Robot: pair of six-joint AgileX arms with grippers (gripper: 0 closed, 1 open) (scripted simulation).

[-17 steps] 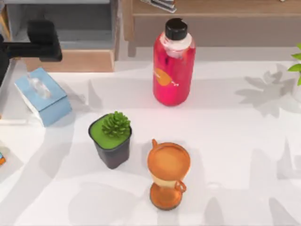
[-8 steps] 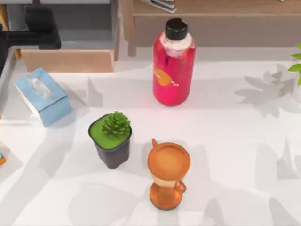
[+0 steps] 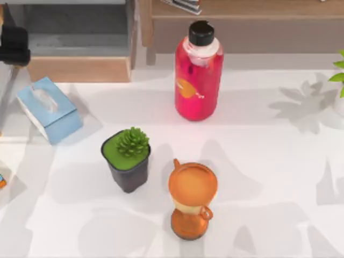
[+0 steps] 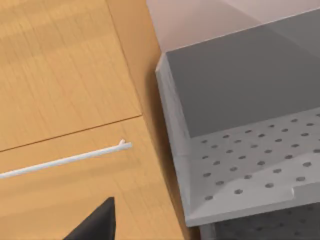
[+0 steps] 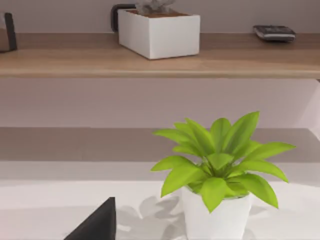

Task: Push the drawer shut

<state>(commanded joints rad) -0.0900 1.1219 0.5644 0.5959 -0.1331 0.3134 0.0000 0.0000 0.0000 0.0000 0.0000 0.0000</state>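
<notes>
While the drawer (image 3: 78,69) sits at the bench's far left corner, it's still pulled out: grey inside visible, tan front panel facing the near edge. My left claw (image 3: 14,45) is a dark shape at the far left edge, just beside the drawer's left end; can't tell if its fingers are apart or together. Left wrist view has a dark fingertip (image 4: 97,225) over tan wood, next to a grey perforated wall.

Room-wise, the light-blue tissue box (image 3: 49,110) sits just in front of the drawer's left end, so that side is tight. A succulent pot (image 3: 127,159), an orange two-handled goblet and a red bottle (image 3: 198,72) stand mid-bench, well apart from the drawer. The bottle has an orange label, no readable writing. The bench's right half (image 3: 279,177) is open. Right arm's wrist view faces a leafy plant in a white pot (image 5: 218,200); its claw can't be judged either.
</notes>
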